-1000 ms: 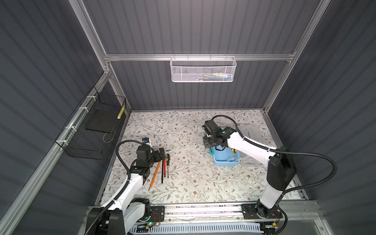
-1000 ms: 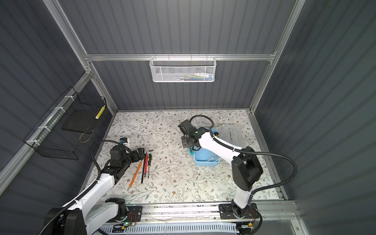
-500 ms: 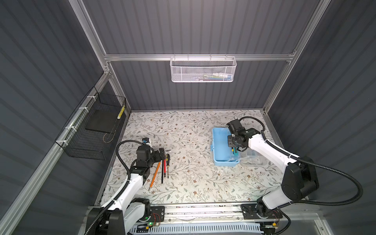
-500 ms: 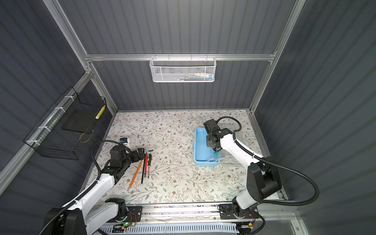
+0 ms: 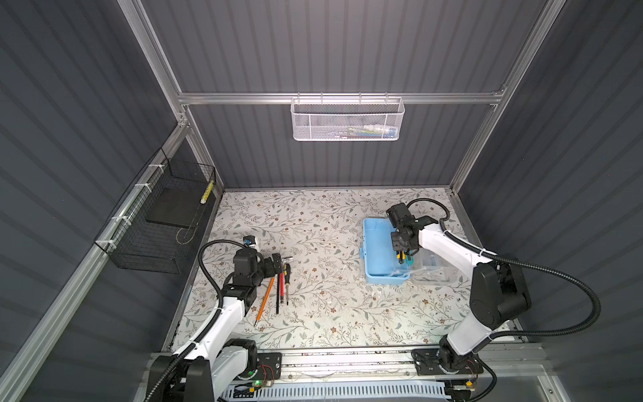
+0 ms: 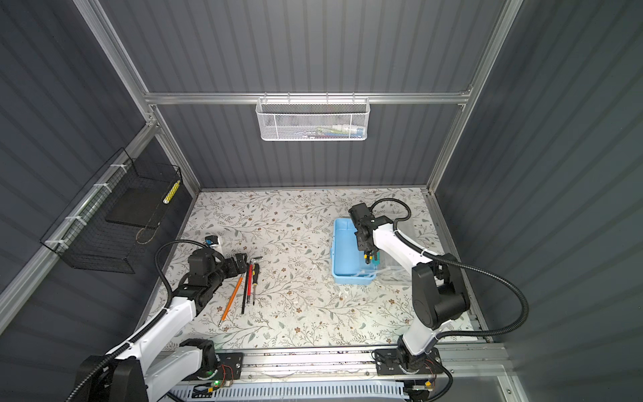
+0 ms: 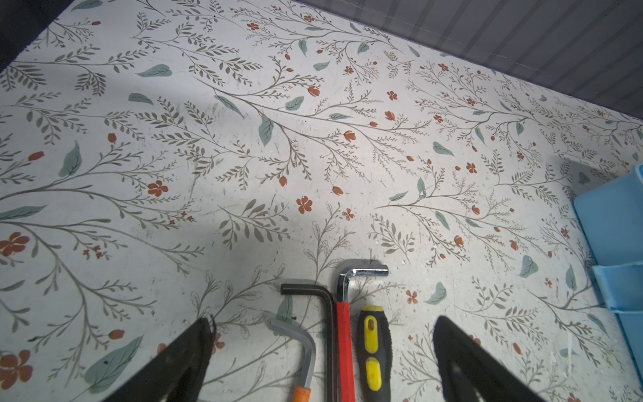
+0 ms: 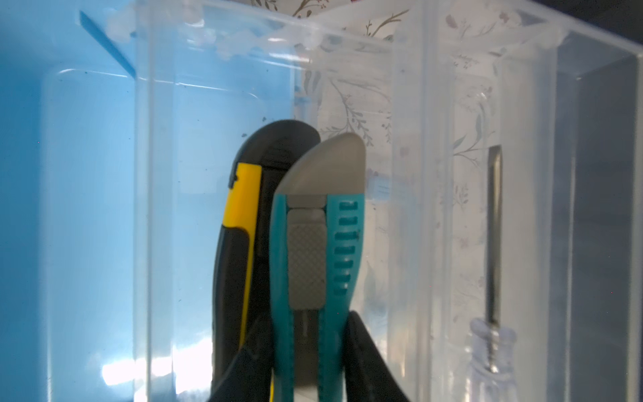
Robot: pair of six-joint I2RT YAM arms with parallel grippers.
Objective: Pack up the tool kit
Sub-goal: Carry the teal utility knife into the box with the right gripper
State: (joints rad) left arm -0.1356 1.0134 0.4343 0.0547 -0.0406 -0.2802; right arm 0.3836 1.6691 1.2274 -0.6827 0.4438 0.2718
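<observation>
1. Tool box (image 5: pixel 379 243): open, bench right side; clear lid (image 5: pixel 433 269) lying toward right edge.
2. R gripper (image 8: pixel 306 362): I see fingers clamped on one cutter (image 8: pixel 313 243), over box-lid join.
3. L gripper (image 5: pixel 272 266): fingers wide apart over loose tools (image 5: pixel 282 289), nr left edge.

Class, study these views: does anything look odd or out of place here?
No: the right tool grips a teal cutter, and a yellow-black cutter lies in the open blue box.
</observation>
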